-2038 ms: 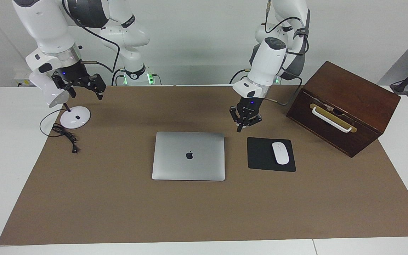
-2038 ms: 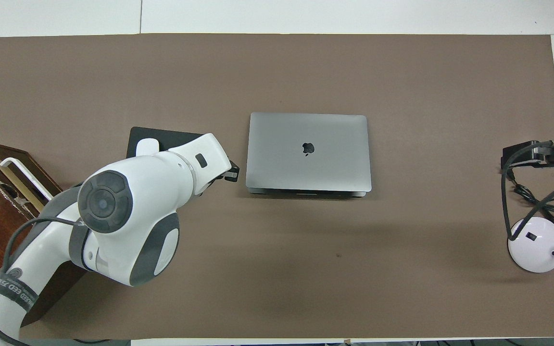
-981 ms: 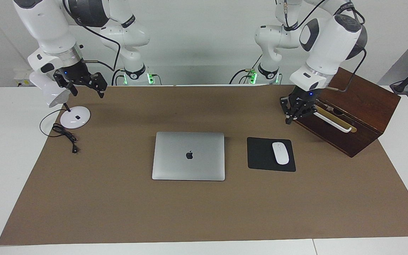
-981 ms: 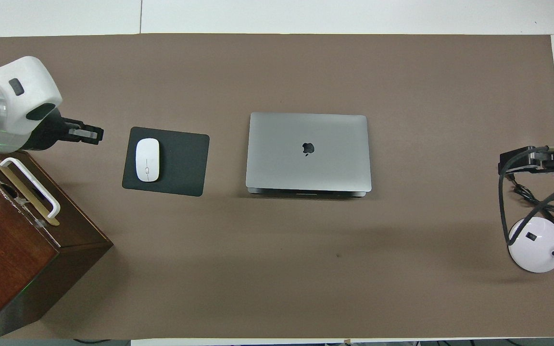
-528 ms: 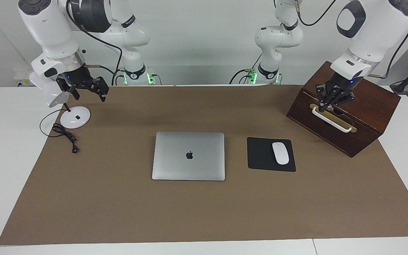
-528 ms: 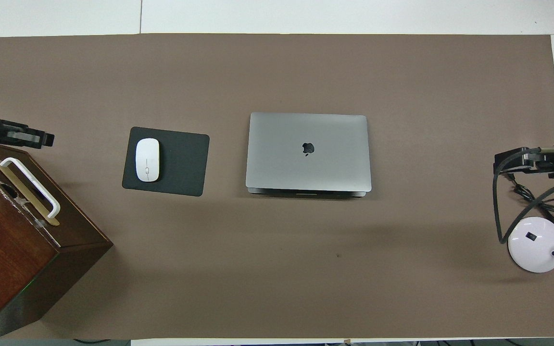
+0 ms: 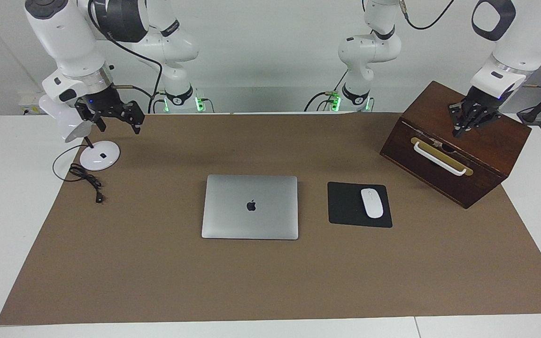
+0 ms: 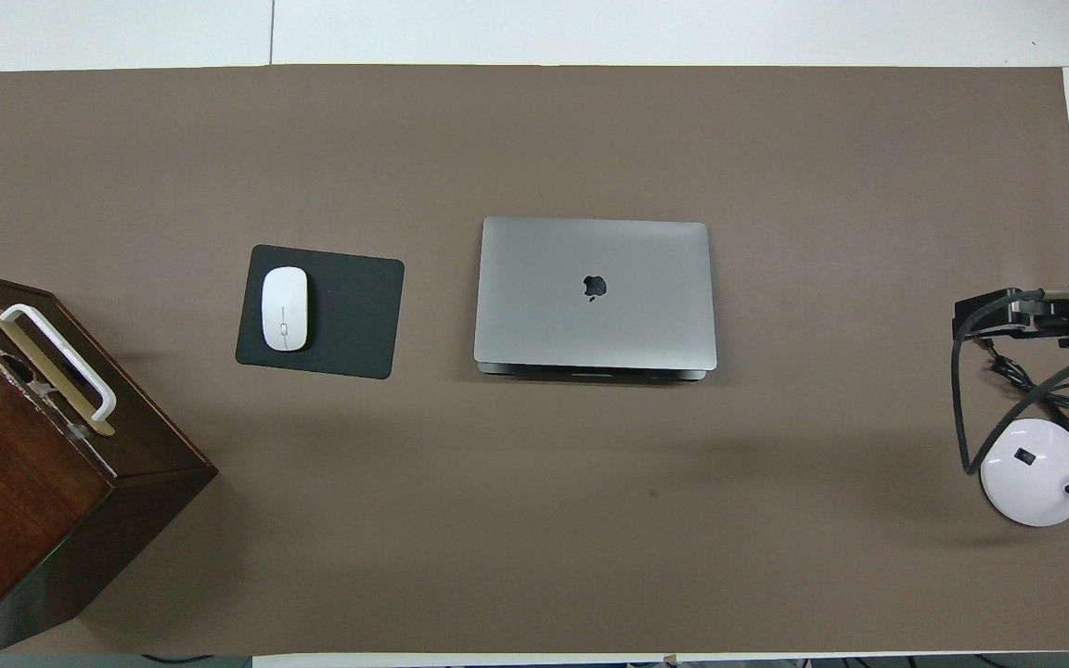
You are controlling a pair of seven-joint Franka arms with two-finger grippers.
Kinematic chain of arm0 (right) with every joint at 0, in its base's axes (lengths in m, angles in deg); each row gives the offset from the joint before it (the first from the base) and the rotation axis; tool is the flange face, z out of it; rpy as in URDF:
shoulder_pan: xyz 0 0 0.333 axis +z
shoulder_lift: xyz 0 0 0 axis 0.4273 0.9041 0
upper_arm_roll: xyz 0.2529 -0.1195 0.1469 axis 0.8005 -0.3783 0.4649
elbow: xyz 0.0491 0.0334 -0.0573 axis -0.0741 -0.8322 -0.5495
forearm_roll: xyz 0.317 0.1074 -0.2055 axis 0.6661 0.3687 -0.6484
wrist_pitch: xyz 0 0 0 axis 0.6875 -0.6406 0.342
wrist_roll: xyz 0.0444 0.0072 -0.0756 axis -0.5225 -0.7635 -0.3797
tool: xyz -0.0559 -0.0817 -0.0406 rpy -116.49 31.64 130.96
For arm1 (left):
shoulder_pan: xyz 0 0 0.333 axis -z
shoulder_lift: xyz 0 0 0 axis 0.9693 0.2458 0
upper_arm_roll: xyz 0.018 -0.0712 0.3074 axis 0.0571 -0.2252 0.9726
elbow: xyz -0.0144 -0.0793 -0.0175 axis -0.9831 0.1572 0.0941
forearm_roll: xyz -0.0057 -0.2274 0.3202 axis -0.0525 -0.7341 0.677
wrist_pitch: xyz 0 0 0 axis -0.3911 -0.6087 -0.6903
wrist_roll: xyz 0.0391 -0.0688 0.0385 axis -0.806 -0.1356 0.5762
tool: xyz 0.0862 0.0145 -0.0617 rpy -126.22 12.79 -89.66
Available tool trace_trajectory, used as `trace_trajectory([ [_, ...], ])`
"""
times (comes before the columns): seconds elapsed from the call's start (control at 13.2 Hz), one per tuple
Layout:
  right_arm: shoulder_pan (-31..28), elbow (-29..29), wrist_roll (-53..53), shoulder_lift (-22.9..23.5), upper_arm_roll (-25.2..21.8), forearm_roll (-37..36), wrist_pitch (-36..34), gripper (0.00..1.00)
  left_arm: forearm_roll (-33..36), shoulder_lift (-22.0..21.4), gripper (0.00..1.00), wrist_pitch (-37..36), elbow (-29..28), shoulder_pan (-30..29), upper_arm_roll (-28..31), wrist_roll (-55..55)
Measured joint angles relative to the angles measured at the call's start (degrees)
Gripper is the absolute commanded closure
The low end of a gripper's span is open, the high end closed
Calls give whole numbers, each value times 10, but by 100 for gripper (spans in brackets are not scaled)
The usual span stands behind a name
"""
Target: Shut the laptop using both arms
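Observation:
The silver-grey laptop (image 7: pixel 250 206) (image 8: pixel 595 292) lies flat on the brown mat in the middle of the table, lid down and apple logo up. Neither gripper touches it. My left gripper (image 7: pixel 467 124) hangs over the top of the wooden box, well off toward the left arm's end, with its fingertips together and nothing in them. In the overhead view only a black tip of it shows at the picture's edge. My right gripper (image 7: pixel 118 123) (image 8: pixel 1008 311) is raised over the desk lamp at the right arm's end, open and empty.
A black mouse pad (image 7: pixel 345 206) with a white mouse (image 7: pixel 372 203) lies beside the laptop toward the left arm's end. The dark wooden box (image 7: pixel 430 110) (image 8: pixel 15 482) has a white handle. A white lamp base (image 7: pixel 100 155) (image 8: pixel 1036 471) and its black cable (image 7: pixel 85 176) sit under the right gripper.
The left arm has swung away from beside the laptop, past the mouse pad, and now hangs over the wooden box. The right gripper has barely shifted. The laptop has not moved.

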Motion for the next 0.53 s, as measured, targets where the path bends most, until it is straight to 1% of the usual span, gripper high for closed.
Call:
trace_trajectory([
  [0.38,0,0,0,0,0,0,7,0,0,0,0,-3,12,-3,5,4],
  [0.53,0,0,0,-1,0,0,13,0,0,0,0,-4,13,10,20,9],
])
